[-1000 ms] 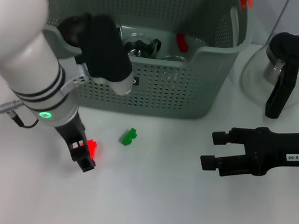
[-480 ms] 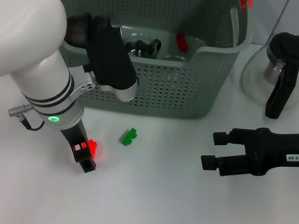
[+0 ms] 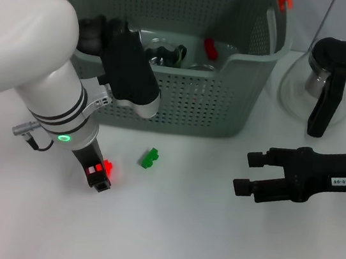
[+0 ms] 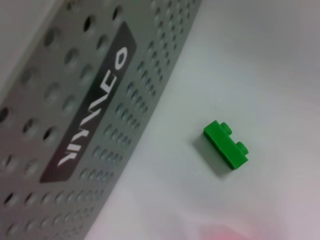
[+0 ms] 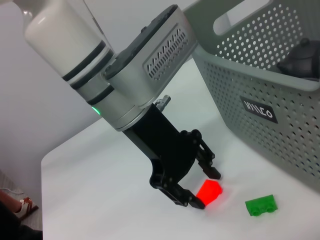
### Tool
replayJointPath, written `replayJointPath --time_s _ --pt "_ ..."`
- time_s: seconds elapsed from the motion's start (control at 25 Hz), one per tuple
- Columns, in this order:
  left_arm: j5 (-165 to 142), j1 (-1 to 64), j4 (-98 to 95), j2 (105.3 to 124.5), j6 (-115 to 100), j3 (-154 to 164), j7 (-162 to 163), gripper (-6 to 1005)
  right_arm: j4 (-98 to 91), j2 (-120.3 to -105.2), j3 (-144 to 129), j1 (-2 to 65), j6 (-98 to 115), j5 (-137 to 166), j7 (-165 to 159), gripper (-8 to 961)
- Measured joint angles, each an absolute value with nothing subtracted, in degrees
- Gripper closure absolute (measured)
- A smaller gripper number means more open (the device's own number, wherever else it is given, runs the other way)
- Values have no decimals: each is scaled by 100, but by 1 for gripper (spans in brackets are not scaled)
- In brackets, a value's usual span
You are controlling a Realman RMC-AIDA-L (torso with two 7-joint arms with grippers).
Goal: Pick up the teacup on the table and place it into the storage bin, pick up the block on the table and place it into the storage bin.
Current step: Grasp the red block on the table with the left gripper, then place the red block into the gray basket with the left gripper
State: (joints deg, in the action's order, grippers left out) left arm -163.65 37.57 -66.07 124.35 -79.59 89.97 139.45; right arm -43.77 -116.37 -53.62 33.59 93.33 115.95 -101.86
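Left pincer (image 5: 202,187) sits low on the table (image 3: 178,233), jaws parted around a red block (image 5: 209,191), not yet clamped. Closing off-centre risks flicking it away from the storage bin (image 3: 184,99). Right pincer (image 3: 244,173) idles open.

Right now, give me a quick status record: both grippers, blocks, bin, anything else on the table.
left gripper: low over the table in front of the storage bin, fingers around the red block, not yet closed on it
red block: on the table, between the left gripper's fingers
green block: loose on the table, near the bin's front wall
storage bin: behind the blocks, already holds glassware and a red piece
right gripper: open, idle, off to the right
teapot: right of the bin
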Motion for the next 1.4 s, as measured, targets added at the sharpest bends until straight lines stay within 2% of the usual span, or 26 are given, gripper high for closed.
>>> replayJointPath --time_s 0.16,0.4,0.64,0.72,0.92,1.16,1.4 --pt "-16359 3770 -6614 12439 -7976 9001 13944 500 -4376 -11637 -5361 3365 9327 11594 -10186 7" --pt "-15845 3713 -7359 12437 -8632 8659 13831 589 -4371 -11627 -5352 3364 9323 11593 -10186 7" --pt "-13495 3842 -8792 12400 -10450 6517 13713 589 -4366 -11603 -5345 3360 9323 11592 -10218 7" --pt "-12925 4056 -9015 12320 -10520 5599 13709 589 -4366 -11606 -5343 3359 9327 11592 -10223 7" --pt "-12586 4481 -8604 12016 -9335 4718 13709 588 -4366 -11627 -5366 3357 9328 11594 -10237 7" --pt "-12615 4733 -7524 11827 -7877 4767 13607 588 -4367 -11640 -5383 3357 9357 11602 -10236 7" --pt "-12454 4717 -7483 11804 -7670 4712 13618 381 -4368 -11618 -5387 3349 9370 11602 -10232 6"
